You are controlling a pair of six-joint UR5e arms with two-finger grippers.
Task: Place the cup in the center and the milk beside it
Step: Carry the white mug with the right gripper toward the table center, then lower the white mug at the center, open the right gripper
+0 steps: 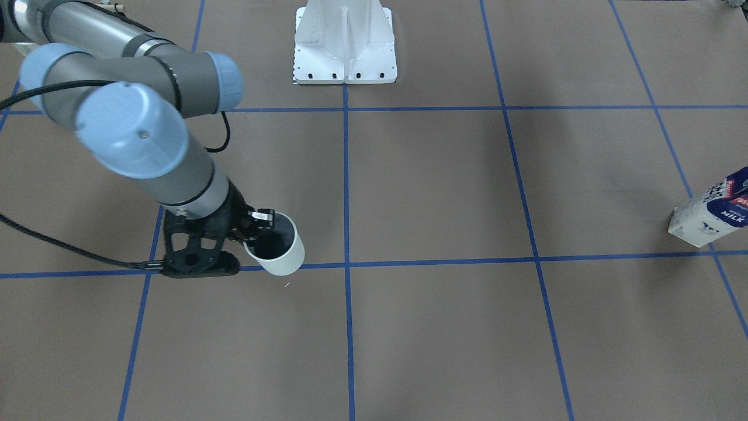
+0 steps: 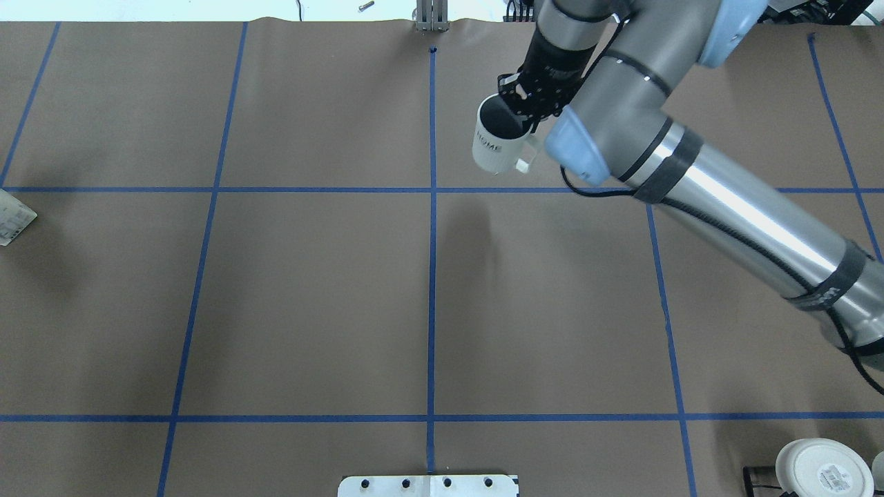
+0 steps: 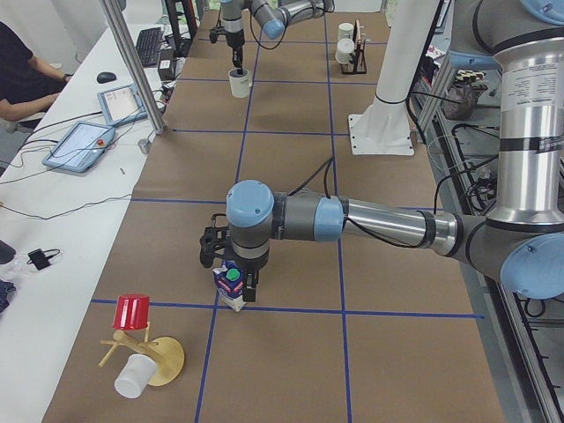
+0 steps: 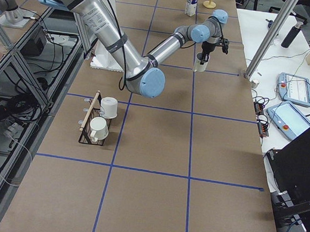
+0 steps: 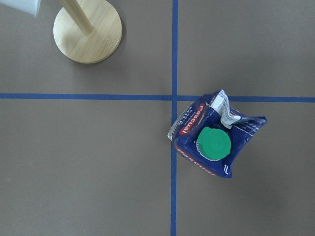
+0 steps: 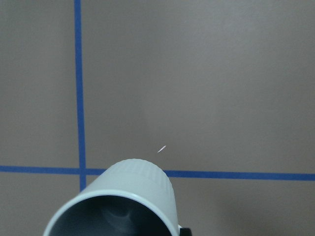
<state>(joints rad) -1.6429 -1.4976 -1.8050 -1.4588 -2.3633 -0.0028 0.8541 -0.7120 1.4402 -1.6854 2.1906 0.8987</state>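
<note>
step: bringing cup (image 1: 280, 251) to centre | right pincer (image 1: 255, 225) pinches its rim, cup off the table (image 1: 438, 187), right of centre; left pincer (image 3: 233, 264) over milk (image 5: 211, 142), spread wide | next: likely set cup upright at centre crossing; release

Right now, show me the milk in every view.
Front-facing: milk at the right edge, cut off.
Overhead: left edge, only a corner shows.
Exterior left: lower middle, left of centre.
Exterior right: far end, at the top.
Left wrist: right of centre, green cap up.
Right wrist: not in it.
Shared landmark: the tape crossing beside it, also at and.
</note>
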